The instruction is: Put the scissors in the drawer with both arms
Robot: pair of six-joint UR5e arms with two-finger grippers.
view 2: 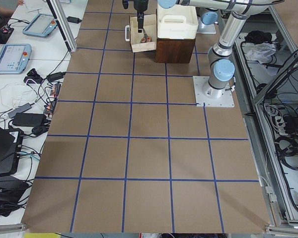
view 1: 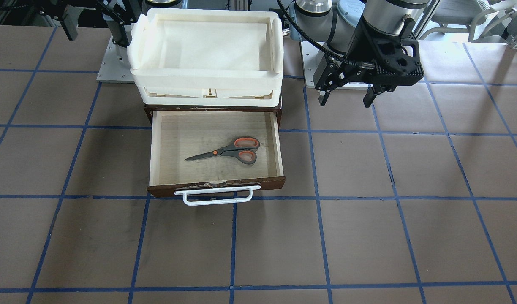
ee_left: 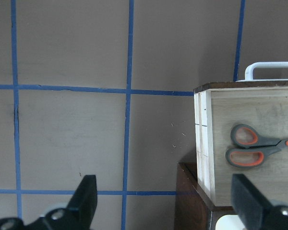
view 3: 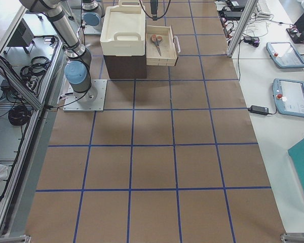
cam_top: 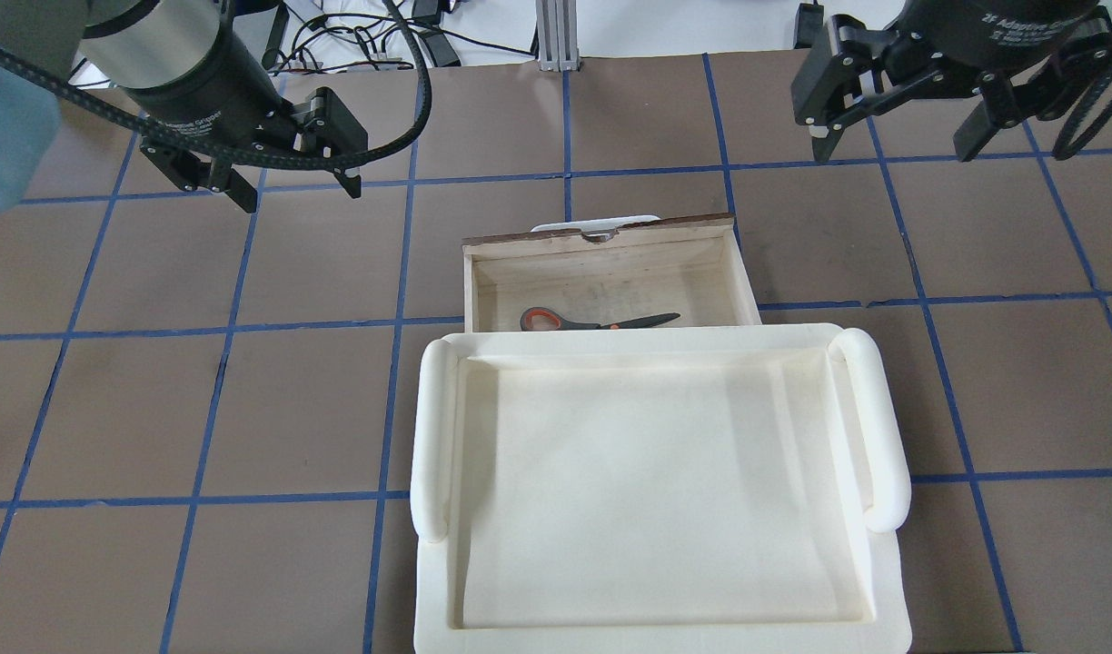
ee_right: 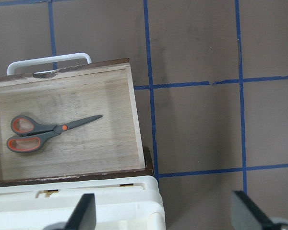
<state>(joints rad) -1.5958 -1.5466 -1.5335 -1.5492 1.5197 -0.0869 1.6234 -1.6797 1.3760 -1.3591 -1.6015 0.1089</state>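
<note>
The scissors [view 1: 224,150] are found lying flat and closed on the pale floor of the drawer [view 1: 155,147], which is pulled out from a dark cabinet [view 3: 124,66]. Their long axis is set roughly along the drawer's width, slightly slanted: the blades are pointed toward the robot's right, with the tip a little nearer the drawer's front, and the orange-lined loops are turned toward the robot's left. No wall of the drawer is touched by them. The white handle [view 1: 216,202] is seen on the drawer's front, on the side away from the robot. A cream bin [view 1: 205,78] is stacked on the cabinet, behind the drawer. The left gripper [view 1: 346,101] is held above the table [view 1: 368,211], off to the robot's left of the drawer, with its fingers pointed downward, spread wide and grasping nothing. The right gripper [cam_top: 894,150] is held likewise above the table on the robot's right of the drawer, pointed downward, its fingers parted and empty. Both are kept well apart from the scissors.
</note>
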